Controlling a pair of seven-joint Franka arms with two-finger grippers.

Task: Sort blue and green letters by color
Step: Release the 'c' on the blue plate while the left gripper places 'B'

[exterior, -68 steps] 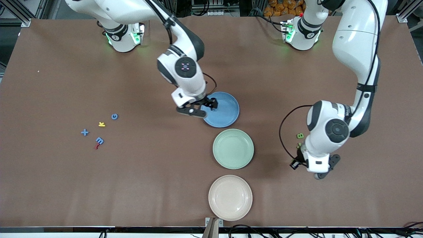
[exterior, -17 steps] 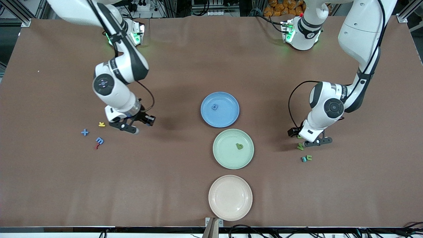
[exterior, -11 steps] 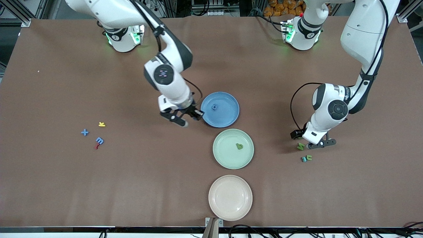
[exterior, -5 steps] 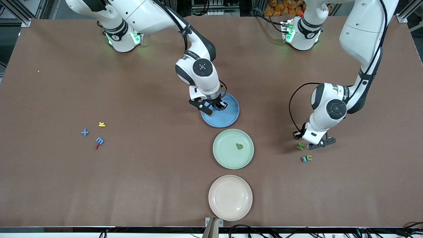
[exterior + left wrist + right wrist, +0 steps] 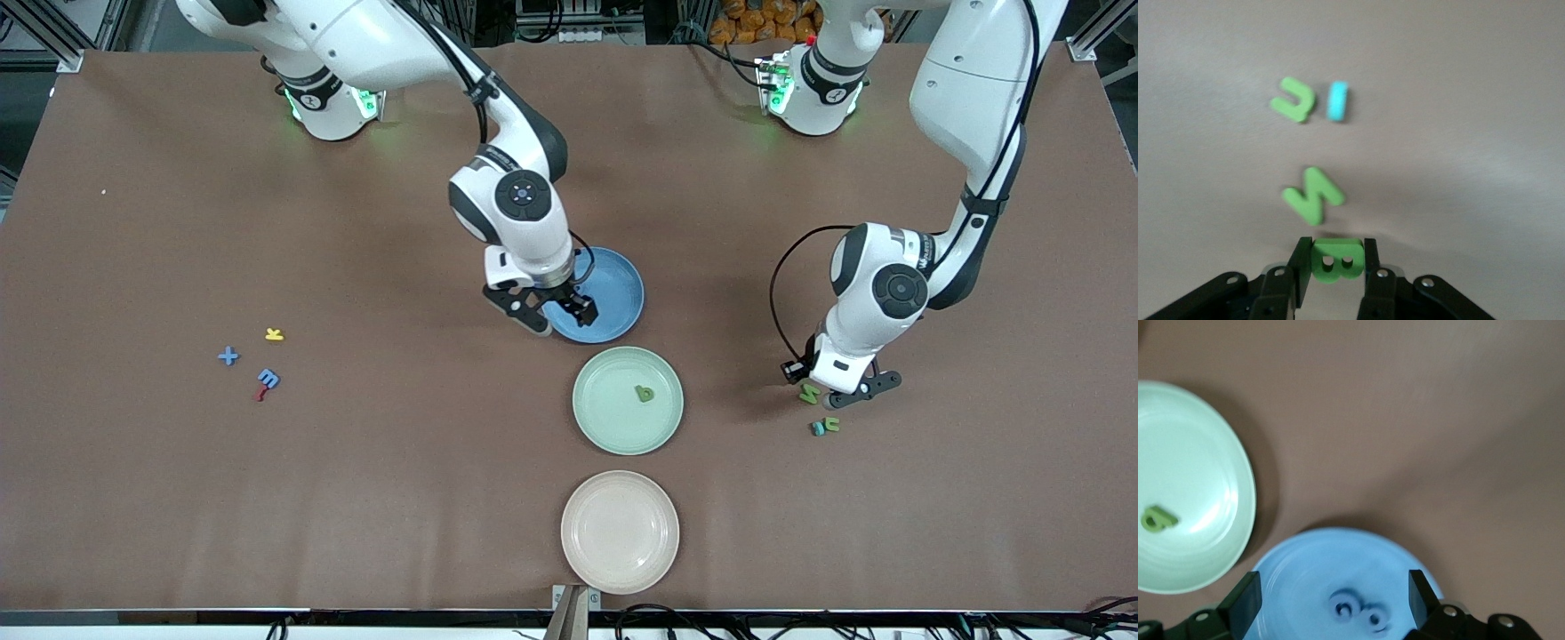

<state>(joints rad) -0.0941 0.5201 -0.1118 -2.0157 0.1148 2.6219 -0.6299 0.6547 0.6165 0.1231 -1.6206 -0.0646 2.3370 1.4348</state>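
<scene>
My left gripper (image 5: 840, 388) (image 5: 1336, 252) is down at the table at the left arm's end, shut on a green letter B (image 5: 1336, 265). A green N (image 5: 808, 394) (image 5: 1313, 195) lies beside it, with a green curved letter (image 5: 832, 423) and a light blue bar (image 5: 817, 429) nearer the front camera. Over the blue plate (image 5: 618, 289) hangs my right gripper (image 5: 558, 313) (image 5: 1333, 597), open and holding nothing; two blue letters (image 5: 1358, 610) lie in the plate beneath it. The green plate (image 5: 605, 409) holds a green letter (image 5: 645, 393). A blue plus (image 5: 228, 356) and another blue letter (image 5: 268, 378) lie at the right arm's end.
A yellow letter (image 5: 274, 334) and a red squiggle (image 5: 260, 392) lie among the blue letters at the right arm's end. A beige plate (image 5: 620, 532) stands near the table's front edge, in line with the green and blue plates.
My right gripper came over the blue plate and opened, dropping a blue letter beside the one there. My left gripper shut on the green B.
</scene>
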